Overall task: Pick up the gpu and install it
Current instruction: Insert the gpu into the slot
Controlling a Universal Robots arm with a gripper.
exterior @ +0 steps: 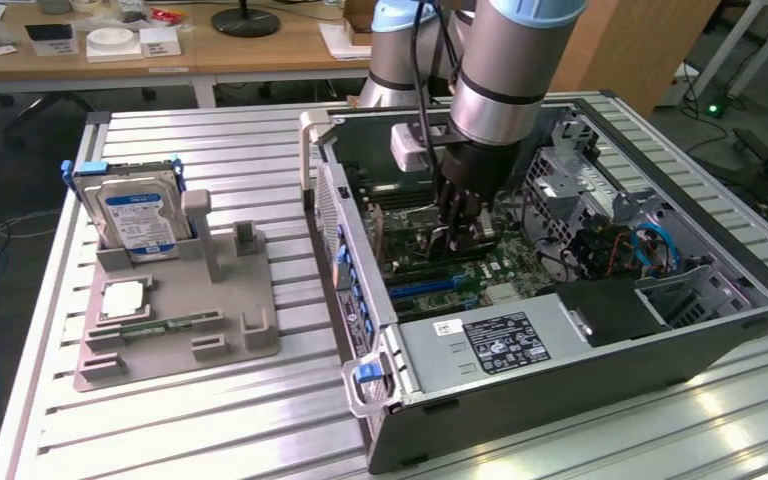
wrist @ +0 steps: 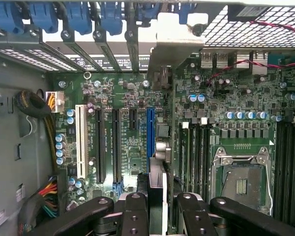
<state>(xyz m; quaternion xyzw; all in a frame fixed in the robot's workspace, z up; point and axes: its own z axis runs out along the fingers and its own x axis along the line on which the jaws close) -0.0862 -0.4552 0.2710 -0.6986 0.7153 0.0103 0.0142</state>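
My gripper (exterior: 460, 235) reaches down into the open computer case (exterior: 704, 320), low over the green motherboard (exterior: 491, 270). In the wrist view the gripper (wrist: 157, 201) is shut on the gpu (wrist: 176, 44), a thin card seen edge-on. The card runs from between the fingers (wrist: 133, 211) to its silver end bracket at the case's rear slot openings. It stands upright right alongside the long blue expansion slot (wrist: 150, 128), just above the board. I cannot tell whether its edge touches the slot.
A grey fixture (exterior: 171, 340) on the metal table at the exterior view's left holds a silver hard drive (exterior: 137, 220), a processor chip (exterior: 124, 298) and a green memory stick (exterior: 157, 327). Inside the case are the power supply (exterior: 491, 345), cable bundles (wrist: 44, 204) and the processor socket (wrist: 241, 184).
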